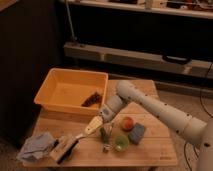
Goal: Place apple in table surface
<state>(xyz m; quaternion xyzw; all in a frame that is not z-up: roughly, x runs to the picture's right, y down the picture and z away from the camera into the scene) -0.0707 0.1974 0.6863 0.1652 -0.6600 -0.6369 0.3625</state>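
Note:
The apple (127, 123) is small, round and red-orange. It rests on the table surface (150, 152), a light plank tabletop, right of centre. It lies between the blue sponge (136, 133) and my gripper (99, 131). The gripper hangs low over the table just left of the apple. It is open and holds nothing, with one pale finger (92, 125) pointing down-left. The white arm (155, 110) reaches in from the right.
A yellow tub (70, 90) with a dark item inside (92, 99) stands at the table's back left. A green round object (121, 143) lies just in front of the apple. A brush-like block (65, 148) and a grey-blue cloth (36, 146) lie at the front left.

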